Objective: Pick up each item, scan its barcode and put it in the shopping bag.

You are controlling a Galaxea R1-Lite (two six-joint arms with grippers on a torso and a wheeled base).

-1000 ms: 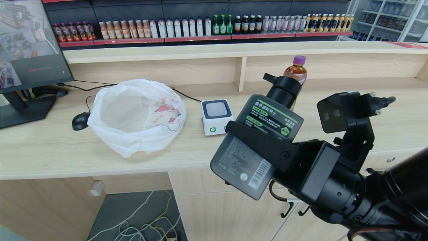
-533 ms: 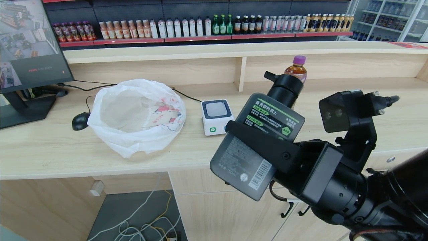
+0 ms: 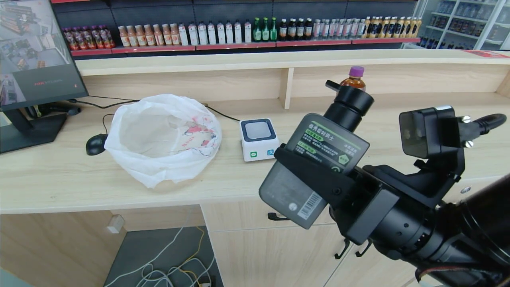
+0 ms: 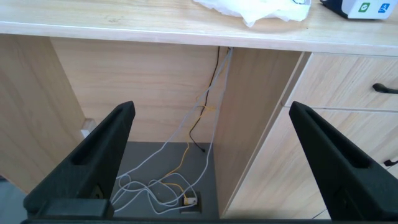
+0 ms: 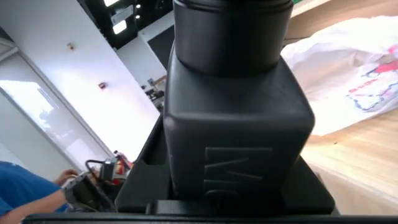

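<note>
My right gripper [image 3: 297, 171] is shut on a dark grey square bottle [image 3: 324, 141] with a black cap, held tilted in the air in front of the counter's edge. The bottle's barcode [image 3: 310, 205] faces up near its base. The bottle [image 5: 236, 124] looms close in the right wrist view. A white cube scanner [image 3: 258, 139] stands on the counter just left of the bottle. The white shopping bag [image 3: 163, 137] lies open farther left. A brown drink bottle with a purple cap [image 3: 354, 77] stands behind, partly hidden. My left gripper [image 4: 211, 155] hangs open at about counter level.
A monitor [image 3: 36, 52] and a black mouse [image 3: 95, 144] sit at the counter's left. A raised shelf with a divider [image 3: 286, 87] runs along the back. Loose cables [image 4: 180, 180] lie on the floor under the counter, beside cabinet drawers [image 4: 348, 81].
My right arm has shifted to the right and turned, carrying the grey bottle with it. Its cap now covers more of the purple-capped bottle. Bag and scanner stay put.
</note>
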